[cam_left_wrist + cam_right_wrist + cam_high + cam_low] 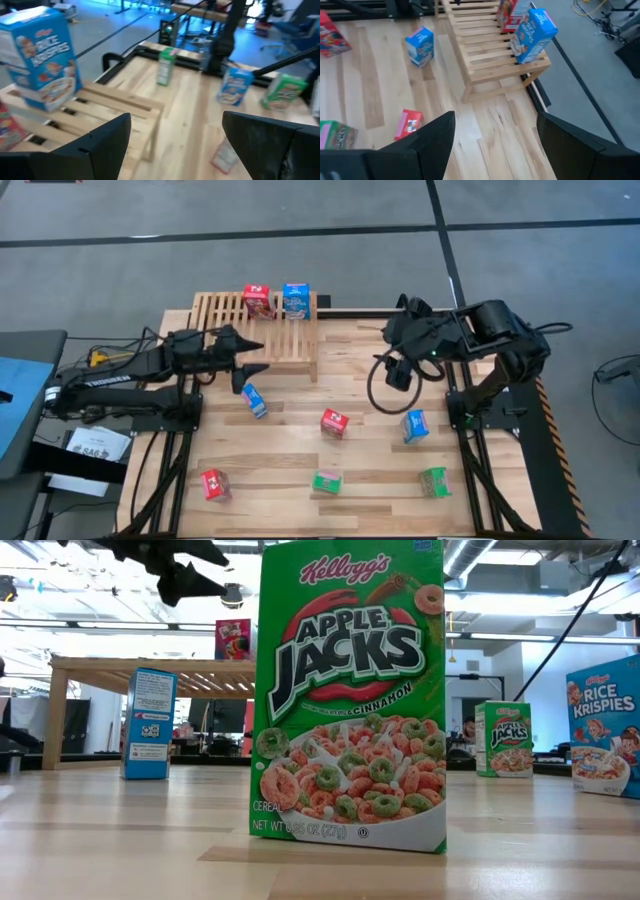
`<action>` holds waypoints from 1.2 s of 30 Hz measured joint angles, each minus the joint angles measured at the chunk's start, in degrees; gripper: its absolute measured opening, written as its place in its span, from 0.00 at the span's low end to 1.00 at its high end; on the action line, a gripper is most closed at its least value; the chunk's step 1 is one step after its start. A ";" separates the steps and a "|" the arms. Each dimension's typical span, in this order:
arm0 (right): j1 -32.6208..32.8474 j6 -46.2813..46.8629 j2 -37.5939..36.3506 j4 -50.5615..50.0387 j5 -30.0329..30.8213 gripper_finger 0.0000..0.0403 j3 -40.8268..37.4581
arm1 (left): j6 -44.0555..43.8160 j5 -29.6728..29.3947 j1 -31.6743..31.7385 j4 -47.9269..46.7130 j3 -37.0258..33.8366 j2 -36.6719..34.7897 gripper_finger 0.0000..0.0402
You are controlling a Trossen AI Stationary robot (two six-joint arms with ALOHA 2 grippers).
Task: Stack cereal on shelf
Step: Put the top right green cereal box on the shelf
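Left gripper (252,355): held open and empty, just off the shelf's (225,320) front edge.
Right gripper (397,360): open, empty, near the table's (380,480) far right corner.
Shelf: one red box (258,301) and one blue box (295,300) stood on it.
Table: six boxes scattered.

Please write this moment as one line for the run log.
shelf: red box and blue box on it | table: six boxes | left gripper: open, empty, beside shelf | right gripper: open, empty
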 joint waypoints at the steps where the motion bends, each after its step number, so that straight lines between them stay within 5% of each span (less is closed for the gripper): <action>1: 0.48 0.00 0.00 -0.02 0.00 0.76 0.00 | -0.38 0.00 -0.78 -0.05 0.00 -0.30 0.76; 17: 1.38 0.33 -0.10 0.09 1.66 0.76 -2.51 | -1.91 0.00 -12.77 -0.05 0.00 -0.56 0.76; 36: -4.43 2.43 -14.17 1.39 1.60 0.76 -34.95 | -1.03 -1.05 -14.86 -0.04 0.00 -0.58 0.76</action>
